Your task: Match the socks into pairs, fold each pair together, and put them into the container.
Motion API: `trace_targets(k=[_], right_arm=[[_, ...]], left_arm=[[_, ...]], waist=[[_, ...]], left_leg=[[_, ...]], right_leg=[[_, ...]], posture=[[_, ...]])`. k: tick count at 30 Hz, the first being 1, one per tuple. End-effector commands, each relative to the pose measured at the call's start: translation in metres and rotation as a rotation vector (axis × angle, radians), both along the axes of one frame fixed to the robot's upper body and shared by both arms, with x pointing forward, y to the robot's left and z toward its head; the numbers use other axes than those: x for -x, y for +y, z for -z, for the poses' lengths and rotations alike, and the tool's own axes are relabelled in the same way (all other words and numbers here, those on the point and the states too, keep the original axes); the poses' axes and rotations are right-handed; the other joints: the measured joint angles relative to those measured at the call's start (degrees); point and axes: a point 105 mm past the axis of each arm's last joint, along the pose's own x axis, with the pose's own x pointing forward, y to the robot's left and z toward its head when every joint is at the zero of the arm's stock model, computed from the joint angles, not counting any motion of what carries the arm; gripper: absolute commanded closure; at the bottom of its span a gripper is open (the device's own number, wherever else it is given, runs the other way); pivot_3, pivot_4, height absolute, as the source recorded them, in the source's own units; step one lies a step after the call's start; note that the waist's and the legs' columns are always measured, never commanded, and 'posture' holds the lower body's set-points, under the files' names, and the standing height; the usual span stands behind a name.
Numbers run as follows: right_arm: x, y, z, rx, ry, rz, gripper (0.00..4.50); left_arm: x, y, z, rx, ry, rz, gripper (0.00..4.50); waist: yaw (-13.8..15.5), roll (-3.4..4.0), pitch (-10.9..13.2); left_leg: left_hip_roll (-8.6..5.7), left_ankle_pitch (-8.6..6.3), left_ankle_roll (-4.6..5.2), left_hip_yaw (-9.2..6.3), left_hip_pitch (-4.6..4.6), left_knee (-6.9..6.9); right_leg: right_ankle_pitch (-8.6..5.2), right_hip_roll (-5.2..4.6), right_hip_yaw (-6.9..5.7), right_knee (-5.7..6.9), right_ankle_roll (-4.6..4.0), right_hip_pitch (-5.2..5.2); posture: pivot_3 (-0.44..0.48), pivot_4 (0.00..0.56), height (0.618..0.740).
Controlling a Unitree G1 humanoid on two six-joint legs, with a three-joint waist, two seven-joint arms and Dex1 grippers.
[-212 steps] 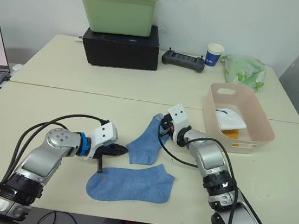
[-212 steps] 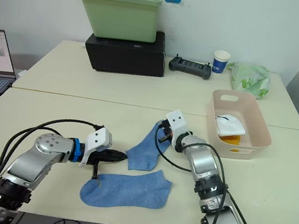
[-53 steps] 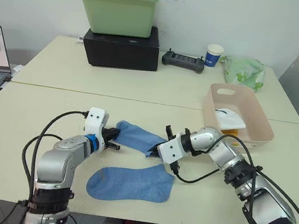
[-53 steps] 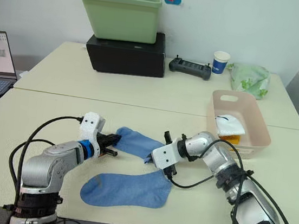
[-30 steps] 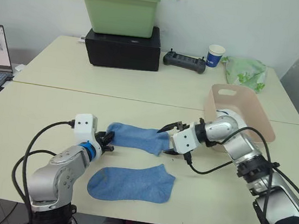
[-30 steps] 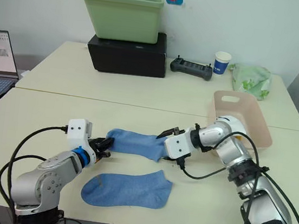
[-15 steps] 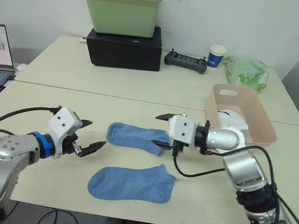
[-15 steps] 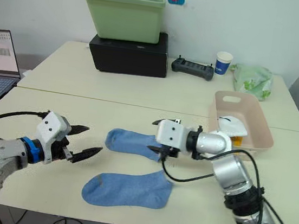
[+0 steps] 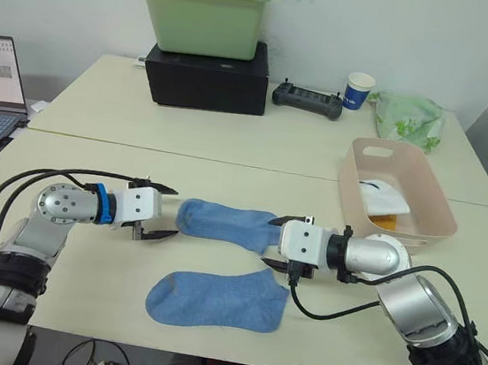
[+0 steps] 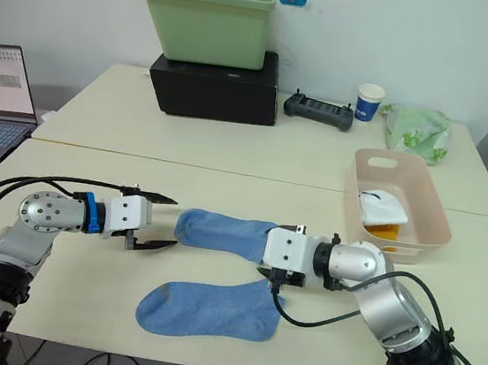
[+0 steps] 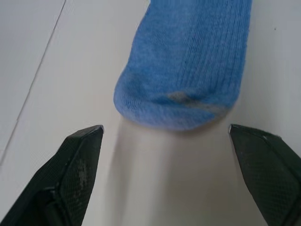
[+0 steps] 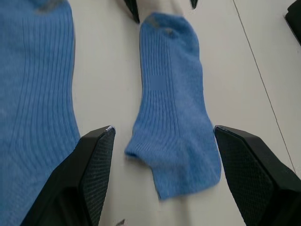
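Socks like this far blue sock [image 9: 224,223] look soft and floppy. We see our left end effector [image 9: 159,212] and right end effector [image 9: 282,242] open at its two ends, so we'd pinch there.

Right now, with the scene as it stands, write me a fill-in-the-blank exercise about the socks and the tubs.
1. The two socks lying flat on the table are both ____ in colour.
2. The left pincer and right pincer are both ____, holding nothing.
3. The white sock lies inside the ____ tub.
4. The green tub stands on a ____ box.

Missing words: blue; open; pink; black
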Motion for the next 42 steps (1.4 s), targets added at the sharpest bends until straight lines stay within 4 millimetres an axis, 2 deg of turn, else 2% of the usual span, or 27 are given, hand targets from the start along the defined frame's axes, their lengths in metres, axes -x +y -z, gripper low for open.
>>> trace_targets(k=[1, 3, 7, 13, 14, 16, 18, 24, 28, 33, 37, 39, 42], right_arm=[[-0.003, 0.001, 0.008, 0.03, -0.106, -0.037, 0.9], [-0.009, 0.0, 0.014, 0.053, -0.158, -0.039, 0.9], [-0.019, 0.006, 0.021, 0.074, -0.228, -0.064, 0.9], [-0.032, 0.014, 0.044, 0.165, -0.284, -0.129, 0.9], [-0.033, 0.016, 0.043, 0.154, -0.276, -0.127, 1.08], [-0.035, 0.018, 0.04, 0.135, -0.269, -0.129, 1.49], [-0.037, 0.017, 0.039, 0.132, -0.264, -0.132, 2.14], [-0.042, 0.01, 0.034, 0.11, -0.225, -0.103, 4.36], [-0.036, 0.005, 0.024, 0.047, -0.152, -0.091, 4.47], [-0.021, -0.001, 0.011, -0.048, -0.004, -0.068, 4.47], [0.012, -0.005, -0.012, -0.224, 0.362, -0.035, 4.47], [0.018, -0.006, -0.016, -0.242, 0.508, 0.008, 4.47], [0.013, -0.004, -0.022, -0.269, 0.585, 0.067, 4.47]], left_arm=[[-0.001, -0.007, 0.019, -0.045, 0.004, 0.045, 0.57], [0.0, -0.01, 0.02, -0.042, 0.0, 0.07, 0.99], [0.001, -0.011, 0.022, -0.043, -0.008, 0.095, 2.29], [0.003, -0.012, 0.02, -0.028, -0.014, 0.11, 4.21], [0.004, -0.012, 0.02, -0.027, -0.014, 0.114, 4.49], [0.005, -0.013, 0.019, -0.03, -0.013, 0.12, 4.5], [0.005, -0.013, 0.018, -0.03, -0.016, 0.121, 4.5], [0.007, -0.018, 0.015, -0.029, -0.028, 0.142, 4.5], [0.017, -0.024, 0.007, 0.012, 0.025, 0.163, 4.5], [0.041, -0.03, -0.006, 0.131, 0.242, 0.133, 4.5], [0.086, -0.029, -0.03, 0.273, 0.687, 0.05, 4.5], [0.085, -0.031, -0.039, 0.374, 0.8, -0.025, 4.5], [0.079, -0.031, -0.04, 0.414, 0.875, -0.092, 4.5]], waist=[[-0.1, 0.02, 0.0], [0.0, 0.03, 0.0], [0.0, 0.03, 0.0], [-0.2, 0.02, 0.0], [-0.2, 0.01, 0.0], [-0.2, -0.01, 0.0], [-0.2, -0.01, 0.0], [-0.1, 0.0, 0.0], [-0.2, 0.0, 0.0], [-0.2, 0.0, 0.0], [-0.6, -0.12, 0.1], [-0.8, -0.06, 0.1], [-0.8, -0.04, 0.2]], left_leg=[[0.01, 0.0, 0.0, 0.0, 0.01, 0.01], [-0.01, 0.01, 0.0, 0.0, 0.09, 0.08], [-0.03, 0.01, 0.0, 0.04, 0.07, 0.15], [0.02, 0.01, 0.01, 0.01, 0.1, 0.14], [0.02, 0.01, 0.01, 0.01, 0.1, 0.14], [0.05, 0.01, 0.01, -0.01, 0.1, 0.15], [0.05, 0.01, 0.01, -0.01, 0.1, 0.14], [0.05, 0.01, 0.01, -0.01, 0.09, 0.15], [0.05, 0.01, 0.01, -0.02, 0.06, 0.14], [0.1, 0.01, 0.01, -0.07, 0.03, 0.12], [0.15, 0.01, 0.01, -0.15, 0.04, 0.12], [0.13, 0.01, 0.01, -0.21, 0.08, 0.14], [0.1, 0.01, 0.01, -0.23, 0.25, 0.15]], right_leg=[[0.02, 0.01, 0.01, 0.03, 0.03, 0.0], [0.04, 0.0, 0.0, 0.08, 0.1, 0.1], [0.06, -0.02, 0.04, 0.08, 0.13, 0.09], [0.07, 0.04, 0.02, 0.13, 0.11, 0.08], [0.07, 0.04, 0.03, 0.15, 0.11, 0.08], [0.07, 0.07, 0.02, 0.17, 0.11, 0.08], [0.08, 0.08, 0.02, 0.19, 0.09, 0.08], [0.19, 0.08, 0.02, 0.19, -0.1, 0.07], [0.21, 0.07, 0.02, 0.2, -0.14, 0.06], [0.21, 0.1, -0.02, 0.27, -0.14, 0.01], [0.11, 0.14, -0.03, 0.46, -0.17, -0.02], [0.03, 0.13, -0.08, 0.59, -0.1, -0.01], [-0.08, 0.14, -0.12, 0.61, -0.07, 0.1]], posture=[[0.0, 0.15, 0.73], [0.0, 0.15, 0.73], [0.0, 0.15, 0.73], [0.0, 0.15, 0.73], [0.0, 0.15, 0.73], [0.0, 0.15, 0.73], [0.0, 0.15, 0.73], [0.0, 0.15, 0.73], [0.0, 0.15, 0.73], [0.0, 0.15, 0.73], [0.0, 0.15, 0.73], [0.0, 0.15, 0.73], [0.0, 0.15, 0.73]])
